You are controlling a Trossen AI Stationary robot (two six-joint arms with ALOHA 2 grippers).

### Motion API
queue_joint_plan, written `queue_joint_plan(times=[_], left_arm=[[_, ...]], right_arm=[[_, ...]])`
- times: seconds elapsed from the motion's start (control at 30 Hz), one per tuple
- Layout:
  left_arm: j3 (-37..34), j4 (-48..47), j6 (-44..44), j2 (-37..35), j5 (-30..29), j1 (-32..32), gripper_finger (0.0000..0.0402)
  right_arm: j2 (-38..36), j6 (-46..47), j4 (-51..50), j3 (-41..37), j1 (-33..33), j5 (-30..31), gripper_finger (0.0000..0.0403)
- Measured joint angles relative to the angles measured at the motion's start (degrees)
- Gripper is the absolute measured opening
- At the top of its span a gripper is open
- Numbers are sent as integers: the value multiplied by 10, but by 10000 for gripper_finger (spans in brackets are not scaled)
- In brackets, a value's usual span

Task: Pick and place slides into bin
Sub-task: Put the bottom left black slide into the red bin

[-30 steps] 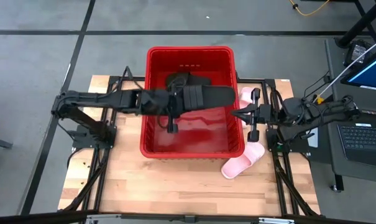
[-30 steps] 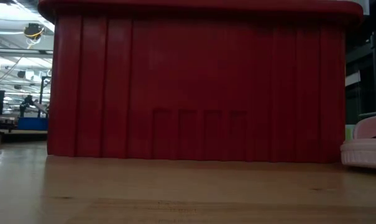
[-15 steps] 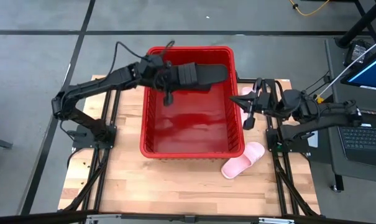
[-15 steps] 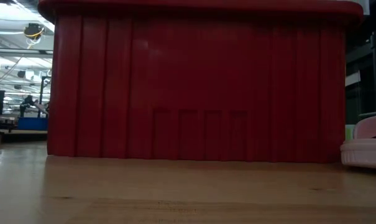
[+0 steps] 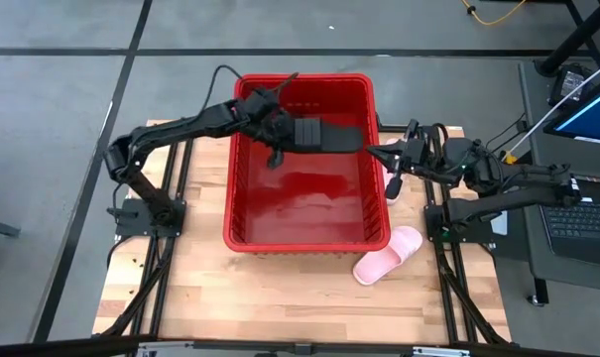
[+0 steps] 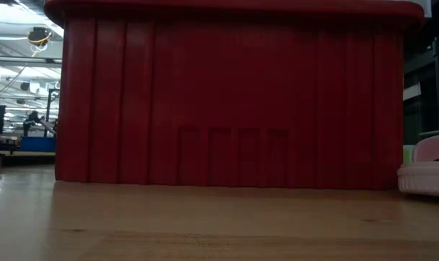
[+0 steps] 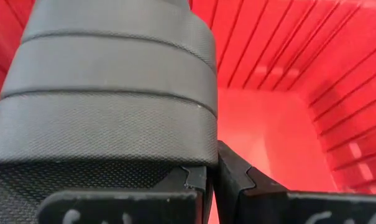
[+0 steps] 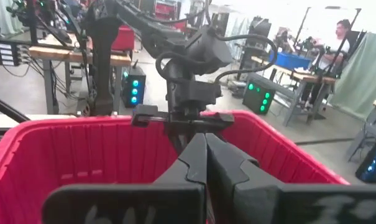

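Left hand hangs over the far half of the red bin, its fingers pinching a black slide by the edge and holding it level above the bin's floor. Right hand sits just beside the bin's right rim with its fingers pressed together. One pink slide lies on the bench by the bin's near right corner.
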Motion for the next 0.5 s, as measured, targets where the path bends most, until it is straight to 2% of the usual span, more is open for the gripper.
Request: queue_joint_plan(times=[0.2, 0.5], left_arm=[[-2, -79, 13, 11, -19, 3, 3], [-79, -13, -5, 11, -31, 2, 3]], right_arm=[[0, 11, -15, 0, -6, 0, 5], [0, 8, -17, 0, -6, 0, 5]])
